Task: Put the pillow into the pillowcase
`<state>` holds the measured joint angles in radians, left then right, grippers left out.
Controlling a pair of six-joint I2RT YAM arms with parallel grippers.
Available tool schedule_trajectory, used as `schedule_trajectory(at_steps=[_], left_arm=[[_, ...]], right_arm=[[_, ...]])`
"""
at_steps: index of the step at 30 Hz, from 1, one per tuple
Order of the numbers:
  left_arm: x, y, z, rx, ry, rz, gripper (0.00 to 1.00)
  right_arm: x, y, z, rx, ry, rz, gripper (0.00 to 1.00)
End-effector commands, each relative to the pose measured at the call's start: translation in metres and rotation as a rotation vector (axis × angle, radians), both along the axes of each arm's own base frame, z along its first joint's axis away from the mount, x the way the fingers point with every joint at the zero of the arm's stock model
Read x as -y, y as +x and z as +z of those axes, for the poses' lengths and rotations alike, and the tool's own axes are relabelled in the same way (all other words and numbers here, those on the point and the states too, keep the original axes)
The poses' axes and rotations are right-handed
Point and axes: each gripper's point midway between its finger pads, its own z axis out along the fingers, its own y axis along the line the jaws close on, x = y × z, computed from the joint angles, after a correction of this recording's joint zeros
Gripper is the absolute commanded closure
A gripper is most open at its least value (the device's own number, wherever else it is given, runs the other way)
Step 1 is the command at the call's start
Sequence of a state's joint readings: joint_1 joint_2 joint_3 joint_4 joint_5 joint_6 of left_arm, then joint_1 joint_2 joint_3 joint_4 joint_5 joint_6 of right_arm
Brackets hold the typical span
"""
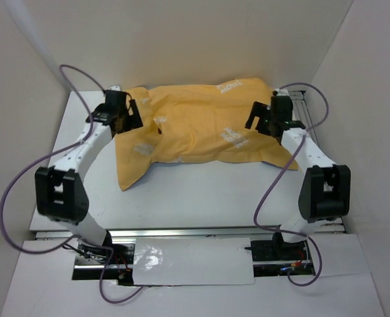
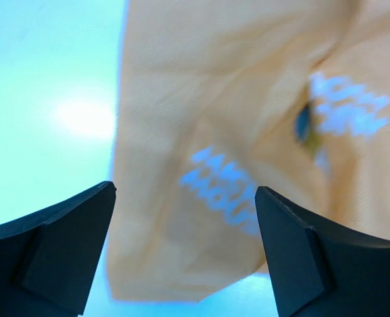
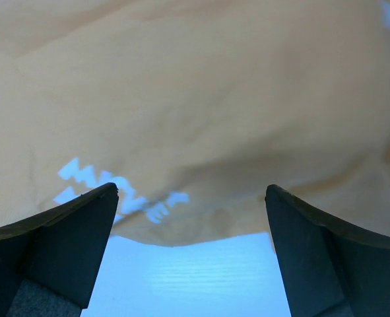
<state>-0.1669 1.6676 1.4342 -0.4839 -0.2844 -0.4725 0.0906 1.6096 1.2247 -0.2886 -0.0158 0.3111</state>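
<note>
Mustard pillowcase [image 1: 201,125] bulging, contents hidden, left and right jaws spread wide, empty.

High rear overhead view; both wrist views close, downward, on the same pillowcase [image 1: 201,125].

Overhead view: bright, even, diffuse light inside white walls [image 1: 181,39], sharp throughout. A pale streak of light runs down the back-left wall. The pillowcase [image 1: 201,125] casts only a soft, narrow shadow on the table [image 1: 201,191] along its near edge. A glossy sheet [image 1: 195,261] at the near edge carries patchy white glare. Both wrist views are softer — the cloth and its printed logos are blurred, and the table takes on a cold blue cast. In the left wrist view, a hazy glare spot sits on the table, and the left gripper's fingers [image 2: 63,251] show as near-black shapes.
</note>
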Motion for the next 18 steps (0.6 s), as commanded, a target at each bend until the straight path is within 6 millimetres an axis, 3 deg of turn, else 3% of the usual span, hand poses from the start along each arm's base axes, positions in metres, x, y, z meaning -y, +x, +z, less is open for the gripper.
schedule_trajectory(at_steps=[1,2,4,9,11,14,18], left_arm=[[-0.021,-0.047,-0.029,-0.067,-0.097,0.151,0.00],[-0.022,-0.056,-0.038,-0.088,-0.122,0.170,0.00],[-0.020,-0.084,-0.066,-0.160,-0.176,0.199,0.00],[-0.003,-0.127,-0.116,-0.270,-0.254,0.170,0.00],[0.003,-0.137,-0.119,-0.272,-0.283,0.148,0.00],[0.004,-0.151,-0.132,-0.274,-0.300,0.148,0.00],[0.003,-0.159,-0.142,-0.291,-0.313,0.162,0.00]], right_arm=[[0.029,-0.014,0.012,0.047,0.127,-0.131,0.00],[0.046,-0.023,0.000,0.021,0.132,-0.179,0.00],[0.065,-0.031,-0.004,0.016,0.147,-0.243,0.00],[0.102,-0.052,-0.022,-0.010,0.160,-0.398,0.00],[0.114,-0.062,-0.035,-0.028,0.217,-0.454,0.00],[0.124,-0.065,-0.035,-0.008,0.277,-0.489,0.00],[0.127,-0.076,-0.057,-0.064,0.294,-0.517,0.00]])
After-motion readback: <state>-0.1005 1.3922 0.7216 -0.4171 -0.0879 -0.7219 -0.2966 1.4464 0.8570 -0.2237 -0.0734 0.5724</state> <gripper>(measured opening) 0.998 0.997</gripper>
